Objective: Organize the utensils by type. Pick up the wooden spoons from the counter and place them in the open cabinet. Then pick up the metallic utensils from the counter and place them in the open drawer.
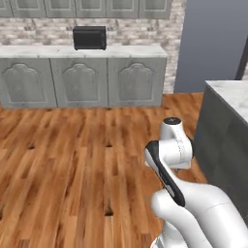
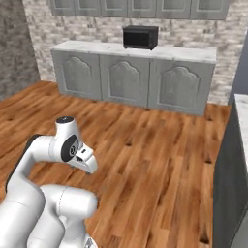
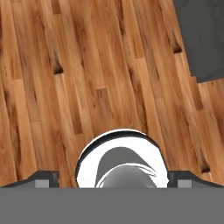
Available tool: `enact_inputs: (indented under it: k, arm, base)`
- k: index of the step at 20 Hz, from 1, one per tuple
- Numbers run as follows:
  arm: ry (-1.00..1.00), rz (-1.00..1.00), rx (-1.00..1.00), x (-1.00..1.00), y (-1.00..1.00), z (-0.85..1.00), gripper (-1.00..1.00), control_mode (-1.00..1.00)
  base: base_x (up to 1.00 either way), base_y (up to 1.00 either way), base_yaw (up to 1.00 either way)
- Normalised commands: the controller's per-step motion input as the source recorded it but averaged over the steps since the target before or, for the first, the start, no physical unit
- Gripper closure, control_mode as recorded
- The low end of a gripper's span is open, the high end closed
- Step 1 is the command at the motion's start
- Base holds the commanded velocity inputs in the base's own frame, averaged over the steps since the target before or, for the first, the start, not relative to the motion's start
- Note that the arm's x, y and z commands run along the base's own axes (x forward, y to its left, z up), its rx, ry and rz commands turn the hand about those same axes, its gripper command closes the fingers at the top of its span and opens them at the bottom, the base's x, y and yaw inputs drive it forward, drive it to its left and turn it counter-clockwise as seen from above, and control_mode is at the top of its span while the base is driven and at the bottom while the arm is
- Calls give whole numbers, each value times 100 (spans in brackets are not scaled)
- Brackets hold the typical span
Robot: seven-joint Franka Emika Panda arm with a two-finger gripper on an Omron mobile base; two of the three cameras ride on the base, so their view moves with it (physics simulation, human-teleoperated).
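The counter (image 1: 82, 51) (image 2: 135, 50), white marble over grey arched-panel doors, stands far ahead across the room with a black oven (image 1: 89, 38) (image 2: 140, 37) on top. The wooden spoons, the metallic utensils, the open cabinet and the open drawer are out of view. My arm is folded low over the wood floor, well short of the counter. In the hand view my gripper (image 3: 113, 179) points down at bare floorboards. Its fingertips (image 3: 46, 178) stand wide apart, open, with nothing between them.
A dark grey island with a marble top (image 1: 224, 138) (image 2: 231, 174) (image 3: 203, 35) stands close on my right. Grey upper cabinets (image 1: 87, 7) hang above the counter. A tall blue-grey panel (image 1: 213, 43) rises at the right rear. Wood floor (image 1: 72, 160) stretches ahead.
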Motion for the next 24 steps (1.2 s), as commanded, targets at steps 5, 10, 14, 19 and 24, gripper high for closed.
enact_inputs:
  k: [5, 10, 14, 19, 24]
  arm:
    - [0, 0, 0, 0, 0, 0, -100, 100]
    - [0, 0, 0, 0, 0, 0, -100, 100]
    - [0, 0, 0, 0, 0, 0, -100, 100]
    - [0, 0, 0, 0, 0, 0, -100, 100]
    - [0, 0, 0, 0, 0, 0, -100, 100]
  base:
    - [66, 81, 5]
    - [83, 77, 0]
    - [94, 70, 0]
    - [99, 57, -2]
    - [100, 43, -11]
